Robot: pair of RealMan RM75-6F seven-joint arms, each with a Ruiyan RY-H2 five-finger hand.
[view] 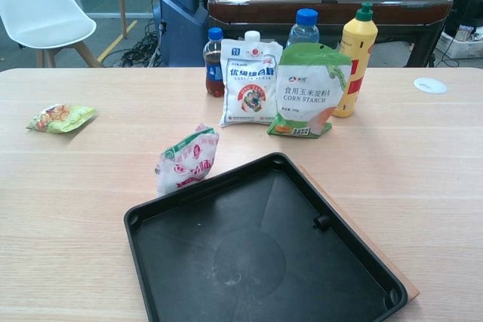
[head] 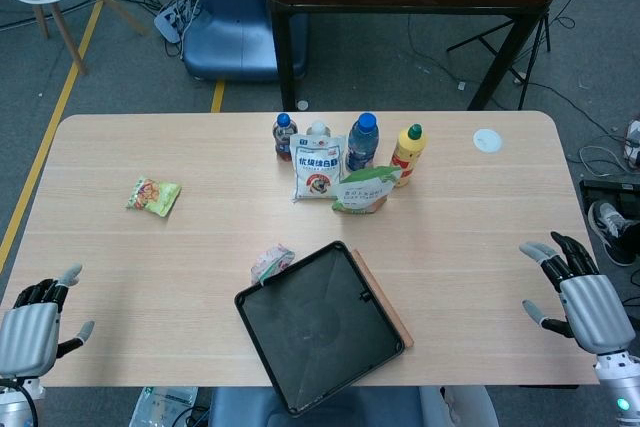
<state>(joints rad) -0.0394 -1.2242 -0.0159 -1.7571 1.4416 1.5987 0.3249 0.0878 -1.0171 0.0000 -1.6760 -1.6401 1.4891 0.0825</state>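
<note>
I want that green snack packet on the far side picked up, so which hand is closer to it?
Left. The left hand sits at the table's near corner on the same side as the snack packet; the right hand is across the table, beyond the black tray.

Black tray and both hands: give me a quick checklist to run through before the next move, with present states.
1. Left hand holds nothing, fingers apart: ok.
2. Right hand holds nothing, fingers apart: ok.
3. Black tray has nothing in it: ok.
4. Tray fully on the table: not ok, its near corner overhangs the front edge.
5. Small snack packet beside the tray, touching its edge: not ok.
6. Corn starch bag upright: ok.
</note>
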